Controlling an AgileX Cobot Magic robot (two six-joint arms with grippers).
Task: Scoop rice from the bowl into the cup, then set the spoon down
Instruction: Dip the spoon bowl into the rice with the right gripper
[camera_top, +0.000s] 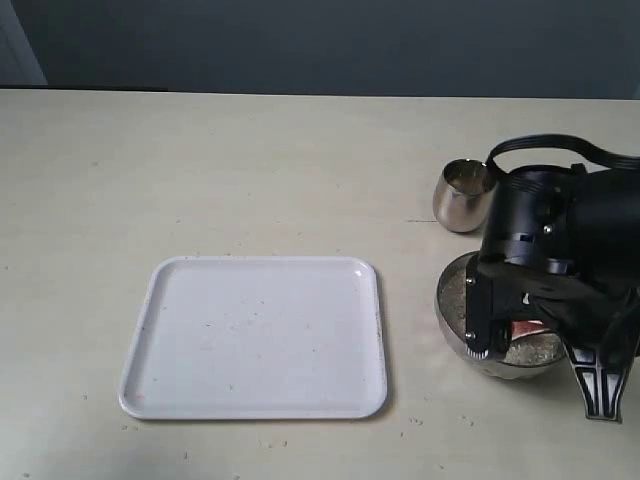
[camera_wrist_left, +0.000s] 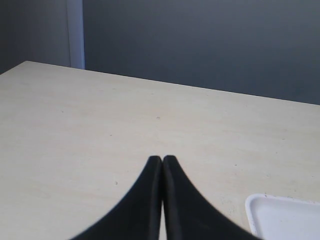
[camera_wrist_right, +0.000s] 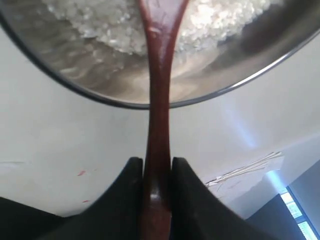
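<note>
The wide metal bowl (camera_top: 455, 300) sits at the right of the table, mostly covered by my right arm; white rice (camera_wrist_right: 210, 17) fills it. My right gripper (camera_wrist_right: 157, 162) is shut on the handle of the dark reddish-brown spoon (camera_wrist_right: 159, 100), whose head reaches over the bowl's rim (camera_wrist_right: 100, 97) into the rice. In the exterior view a bit of the spoon (camera_top: 527, 328) shows under the arm. The small steel cup (camera_top: 464, 194) stands behind the bowl, apart from it. My left gripper (camera_wrist_left: 162, 159) is shut on nothing, above bare table, out of the exterior view.
A white rectangular tray (camera_top: 256, 336) lies in the middle of the table, left of the bowl; its corner (camera_wrist_left: 285, 215) shows in the left wrist view. A dark wall runs behind the table's far edge.
</note>
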